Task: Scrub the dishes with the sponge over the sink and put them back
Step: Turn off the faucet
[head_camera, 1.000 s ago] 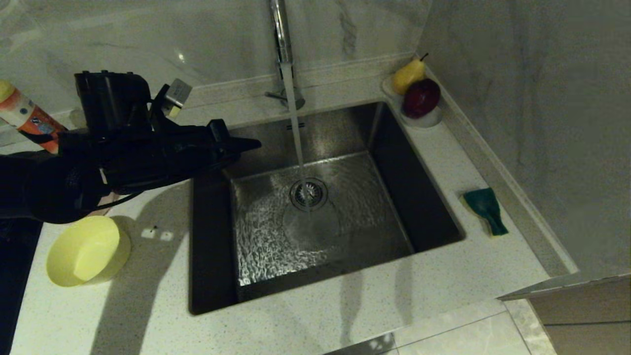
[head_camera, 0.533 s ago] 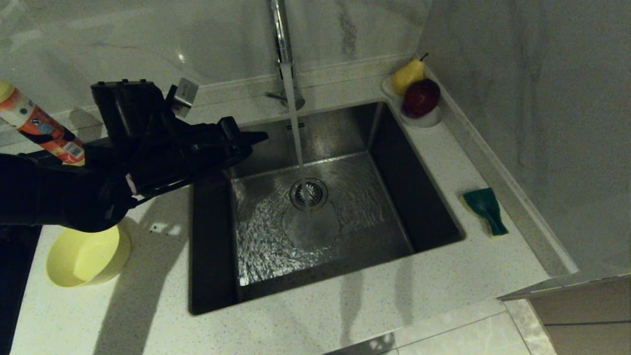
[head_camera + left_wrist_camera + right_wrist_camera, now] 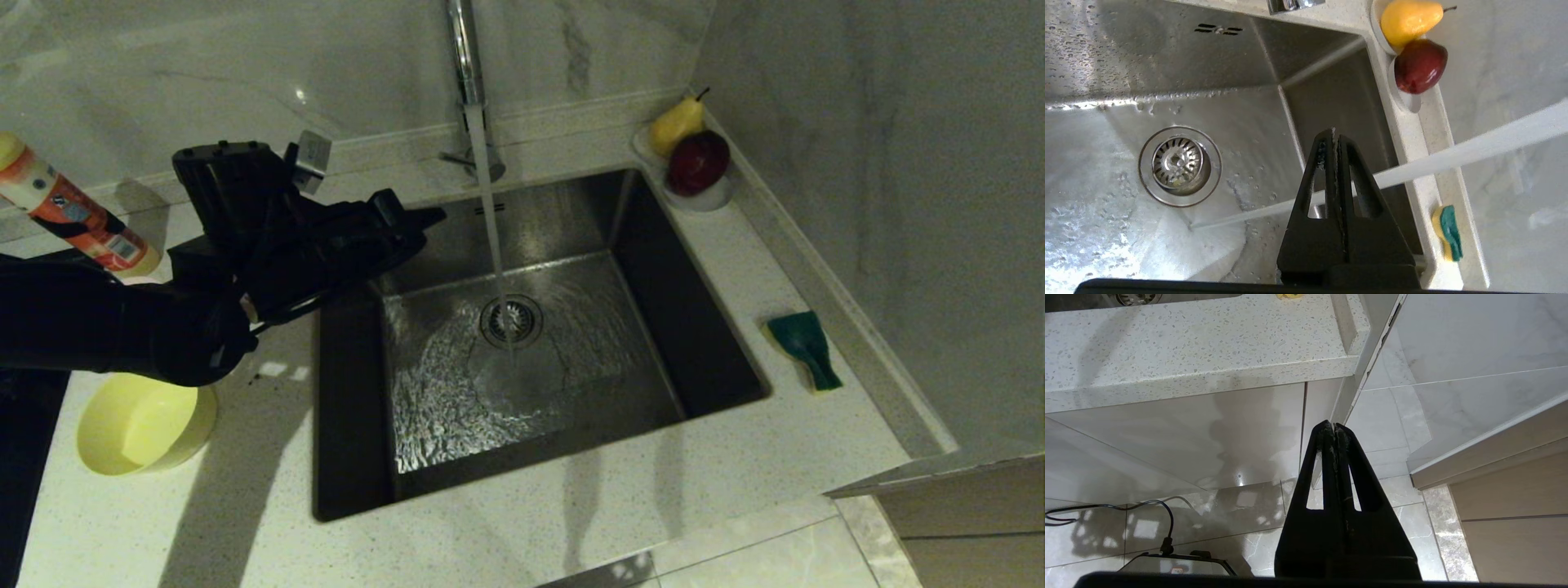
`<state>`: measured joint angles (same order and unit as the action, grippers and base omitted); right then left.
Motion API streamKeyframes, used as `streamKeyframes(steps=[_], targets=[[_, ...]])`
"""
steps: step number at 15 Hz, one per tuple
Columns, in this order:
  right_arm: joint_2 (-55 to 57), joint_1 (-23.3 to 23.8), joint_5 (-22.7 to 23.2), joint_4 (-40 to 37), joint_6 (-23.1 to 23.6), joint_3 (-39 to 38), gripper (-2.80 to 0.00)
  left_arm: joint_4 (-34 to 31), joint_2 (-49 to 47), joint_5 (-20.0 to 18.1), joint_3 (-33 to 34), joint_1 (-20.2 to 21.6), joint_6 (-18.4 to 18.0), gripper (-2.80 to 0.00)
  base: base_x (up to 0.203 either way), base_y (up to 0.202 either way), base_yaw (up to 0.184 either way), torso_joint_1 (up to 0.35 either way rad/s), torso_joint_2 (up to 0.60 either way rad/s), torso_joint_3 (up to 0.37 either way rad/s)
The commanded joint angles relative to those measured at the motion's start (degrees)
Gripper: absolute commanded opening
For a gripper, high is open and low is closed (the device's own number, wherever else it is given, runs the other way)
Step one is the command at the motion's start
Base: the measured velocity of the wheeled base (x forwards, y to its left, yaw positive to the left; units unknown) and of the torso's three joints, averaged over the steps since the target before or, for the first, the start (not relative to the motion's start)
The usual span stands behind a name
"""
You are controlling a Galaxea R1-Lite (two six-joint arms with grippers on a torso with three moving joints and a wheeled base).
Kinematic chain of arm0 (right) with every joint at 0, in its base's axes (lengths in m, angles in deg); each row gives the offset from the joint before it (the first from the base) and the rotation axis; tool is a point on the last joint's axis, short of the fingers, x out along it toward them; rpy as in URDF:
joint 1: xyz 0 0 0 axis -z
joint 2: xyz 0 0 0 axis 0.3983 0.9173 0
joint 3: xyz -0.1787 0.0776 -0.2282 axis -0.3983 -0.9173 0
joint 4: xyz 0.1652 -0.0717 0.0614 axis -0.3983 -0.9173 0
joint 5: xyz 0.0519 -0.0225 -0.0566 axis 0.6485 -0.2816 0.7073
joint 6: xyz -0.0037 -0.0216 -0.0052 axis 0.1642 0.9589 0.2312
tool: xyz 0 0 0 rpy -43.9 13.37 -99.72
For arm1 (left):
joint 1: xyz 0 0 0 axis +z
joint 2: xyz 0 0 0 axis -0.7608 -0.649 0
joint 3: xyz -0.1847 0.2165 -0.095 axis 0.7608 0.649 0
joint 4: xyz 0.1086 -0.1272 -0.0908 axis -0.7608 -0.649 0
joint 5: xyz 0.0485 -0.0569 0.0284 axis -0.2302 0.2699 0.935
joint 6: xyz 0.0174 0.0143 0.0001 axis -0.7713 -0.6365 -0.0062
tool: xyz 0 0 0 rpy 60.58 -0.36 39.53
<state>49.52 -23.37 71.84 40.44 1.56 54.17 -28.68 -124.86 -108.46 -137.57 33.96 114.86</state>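
The left gripper is black, fingers pressed together. Beneath and ahead of it the sink is grey steel with a rippled sheen and a silver drain. Behind the gripper, near the arm, sits a yellow bowl on the white speckled table; an orange-and-white bottle stands there too. Far beyond the gripper lie a green-faced sponge, its edge seemingly yellow, a yellow pear and a dark red apple. The right gripper is black.
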Motion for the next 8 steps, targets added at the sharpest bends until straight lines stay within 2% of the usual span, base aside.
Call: streamKeyframes(steps=[1,8], targets=[[0.09,-0.01,0.04,0.0,0.02,-0.01,-2.8,0.31,-0.54,0.16,-0.21,0.01,0.72,-2.8,0.0,0.0,0.0,0.0,0.0,0.0],[0.09,-0.01,0.04,0.0,0.02,-0.01,-2.8,2.3,-2.45,1.19,-5.2,0.01,3.65,-2.8,0.0,0.0,0.0,0.0,0.0,0.0]])
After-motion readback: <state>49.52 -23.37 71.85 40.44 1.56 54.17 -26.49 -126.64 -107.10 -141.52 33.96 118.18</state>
